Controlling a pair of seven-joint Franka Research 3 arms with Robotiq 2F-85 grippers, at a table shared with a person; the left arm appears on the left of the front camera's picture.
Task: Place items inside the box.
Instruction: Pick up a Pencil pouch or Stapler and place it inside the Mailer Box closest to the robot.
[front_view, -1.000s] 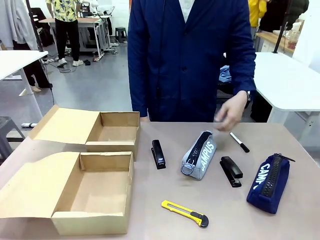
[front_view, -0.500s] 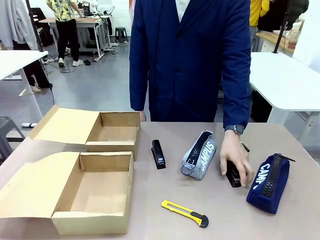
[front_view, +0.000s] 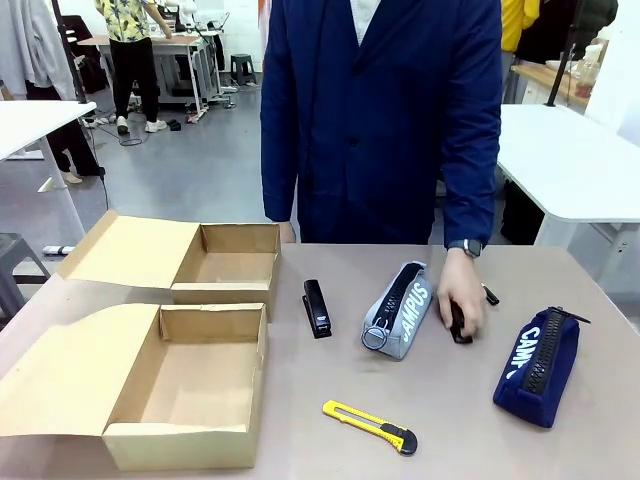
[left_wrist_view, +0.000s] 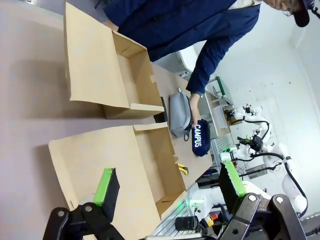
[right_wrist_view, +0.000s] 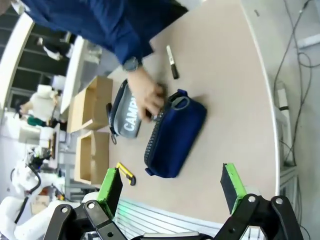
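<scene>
1. Waiting comes first: the person's hand (front_view: 462, 302) covers the right stapler (front_view: 457, 326), between the grey pouch (front_view: 400, 308) and the navy pouch (front_view: 538, 364). I would keep both arms away from that spot while the hand is there.
2. Both tools are free. The left gripper (left_wrist_view: 167, 180) has its jaws spread wide with nothing between them, looking over the near box (left_wrist_view: 150, 165). The right gripper (right_wrist_view: 170, 181) is just as wide and bare, held back short of the navy pouch.
3. Every item lies on the table outside the boxes: the left stapler (front_view: 317, 308), the knife (front_view: 370, 426) and the marker (front_view: 489, 294) just beyond the hand.
4. The near box (front_view: 185, 445) and the far box (front_view: 235, 265) stand open and empty on the robot's left.
5. The left stapler looks the safest first pick, well apart from the hand. Pinch it across its narrow sides.
6. Lift above the box wall before crossing, then release low over the floor.
7. The knife is thin and flat, so expect it to slip.
</scene>
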